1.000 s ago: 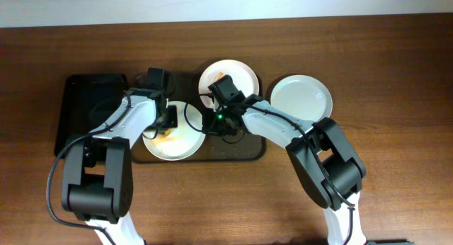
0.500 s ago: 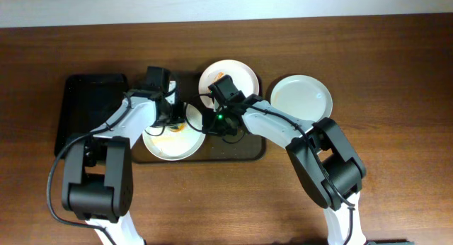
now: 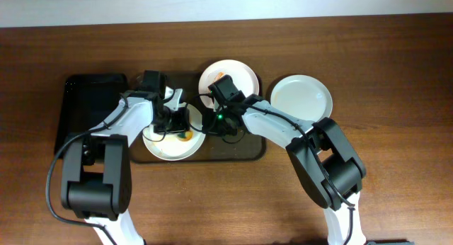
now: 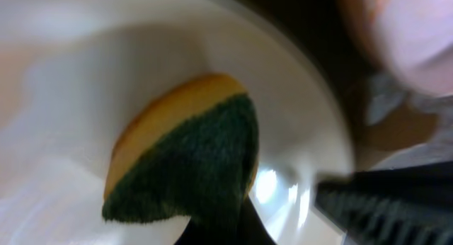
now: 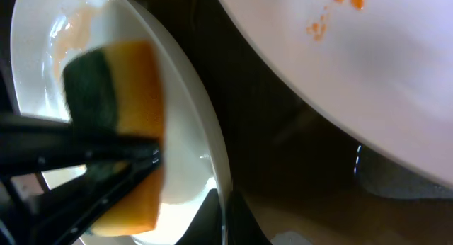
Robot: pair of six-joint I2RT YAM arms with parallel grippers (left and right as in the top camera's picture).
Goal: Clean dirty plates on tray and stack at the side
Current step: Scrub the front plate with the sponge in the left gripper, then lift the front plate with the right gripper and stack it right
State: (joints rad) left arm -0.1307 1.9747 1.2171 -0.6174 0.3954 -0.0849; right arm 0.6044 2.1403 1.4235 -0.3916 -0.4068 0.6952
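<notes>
My left gripper [image 3: 177,124] has its jaws clamped on the sponge [image 4: 185,160], pressed into the smeared plate [image 3: 161,147] at the left end of the tray [image 3: 244,153]; my right gripper [image 3: 212,124] seems to pinch that plate's right rim. If I scrub hard toward the rim, the plate could slip from that thin pinch, tip, or knock the other dirty plate [image 3: 237,73] at upper centre.

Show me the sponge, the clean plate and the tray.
sponge [image 4: 191,160], left wrist view, green scrub face.
clean plate [image 3: 301,96], overhead view, its middle.
tray [image 3: 237,149], overhead view, bare lower right part.
</notes>
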